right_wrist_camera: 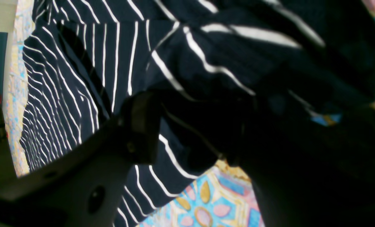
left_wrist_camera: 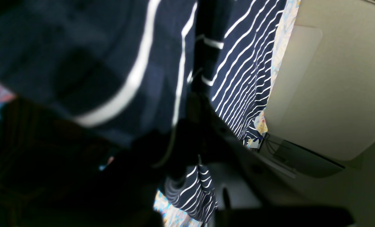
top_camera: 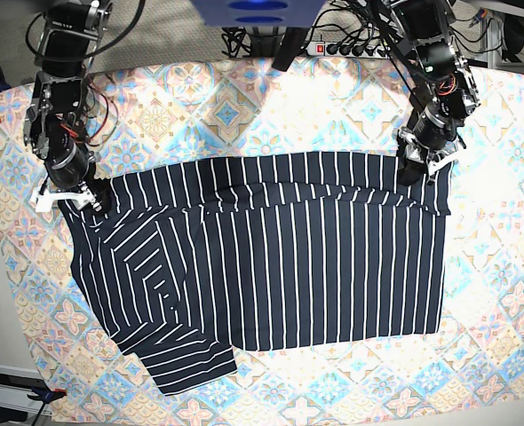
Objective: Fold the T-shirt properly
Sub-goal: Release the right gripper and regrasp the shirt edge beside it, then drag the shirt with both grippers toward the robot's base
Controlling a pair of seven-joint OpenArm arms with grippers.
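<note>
While the tablecloth (top_camera: 244, 98) covers the whole work surface, the T-shirt (top_camera: 280, 266) lies spread across its middle, top edge folded over into a band. Left gripper (top_camera: 419, 169) sits at the shirt's top corner, fingers closed, pinching cloth. Right gripper (top_camera: 83, 197) sits at the opposite top corner, jaws wide with shirt cloth bunched between them.
</note>
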